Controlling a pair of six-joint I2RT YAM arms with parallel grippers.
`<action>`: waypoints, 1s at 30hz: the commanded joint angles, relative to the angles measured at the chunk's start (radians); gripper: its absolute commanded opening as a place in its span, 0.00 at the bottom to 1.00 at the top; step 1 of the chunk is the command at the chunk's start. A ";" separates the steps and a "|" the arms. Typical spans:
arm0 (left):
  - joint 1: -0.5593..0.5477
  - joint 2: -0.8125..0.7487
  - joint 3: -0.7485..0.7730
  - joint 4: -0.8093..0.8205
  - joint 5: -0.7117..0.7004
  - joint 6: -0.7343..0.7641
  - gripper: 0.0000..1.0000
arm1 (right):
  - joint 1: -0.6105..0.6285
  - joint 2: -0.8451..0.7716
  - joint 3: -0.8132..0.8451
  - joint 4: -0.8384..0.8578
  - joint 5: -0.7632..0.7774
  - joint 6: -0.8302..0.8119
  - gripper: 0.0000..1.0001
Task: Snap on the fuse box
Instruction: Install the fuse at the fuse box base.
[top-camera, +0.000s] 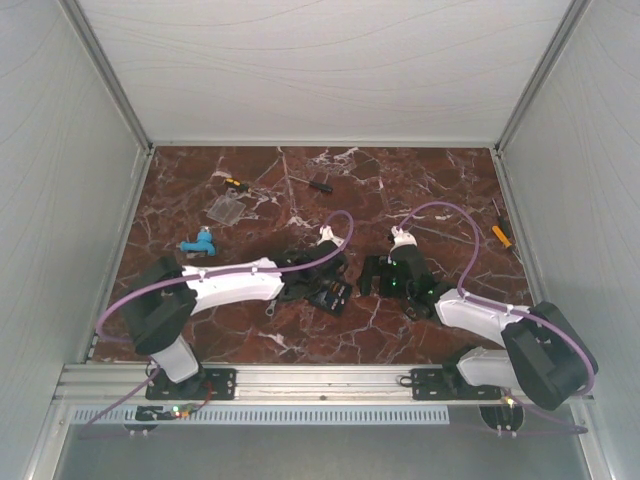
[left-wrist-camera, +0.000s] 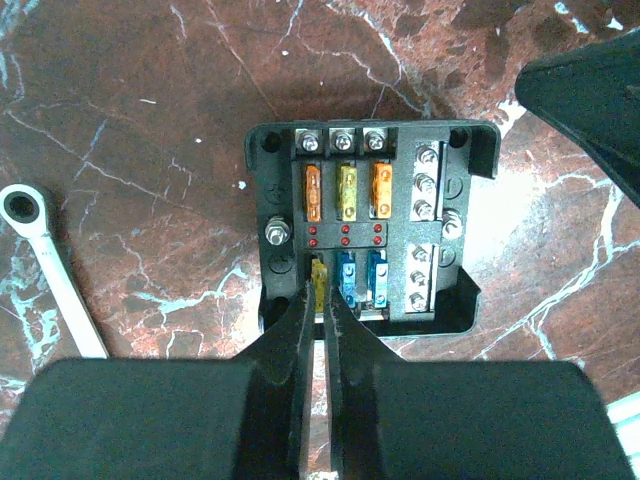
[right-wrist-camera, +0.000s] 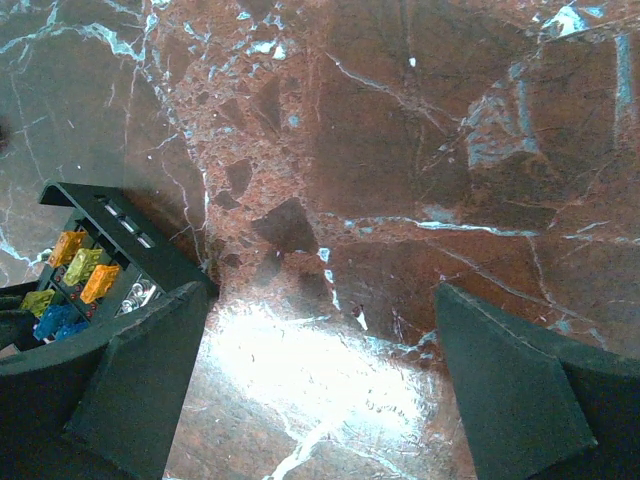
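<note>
The fuse box is a black open box with orange, yellow and blue fuses in two rows, lying flat on the marble mid-table. My left gripper is shut at the box's near edge, its tips pinching a yellow fuse at the left of the near row. My right gripper hangs open over bare marble just right of the box, nothing between its fingers. One of its fingers shows at the top right of the left wrist view.
A flat clear cover lies at the back left, a blue part nearer. Screwdrivers lie at the back and one at the right. A silver wrench rests left of the box. Grey walls close three sides.
</note>
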 joint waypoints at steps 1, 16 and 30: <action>0.030 0.041 0.019 -0.068 0.041 0.061 0.00 | -0.004 0.017 0.010 0.006 -0.013 -0.006 0.95; 0.066 0.069 -0.037 -0.064 0.086 0.020 0.00 | -0.004 0.022 0.005 0.042 -0.098 -0.029 0.92; 0.106 0.126 -0.044 -0.049 0.090 0.019 0.00 | -0.004 0.038 0.003 0.061 -0.136 -0.034 0.91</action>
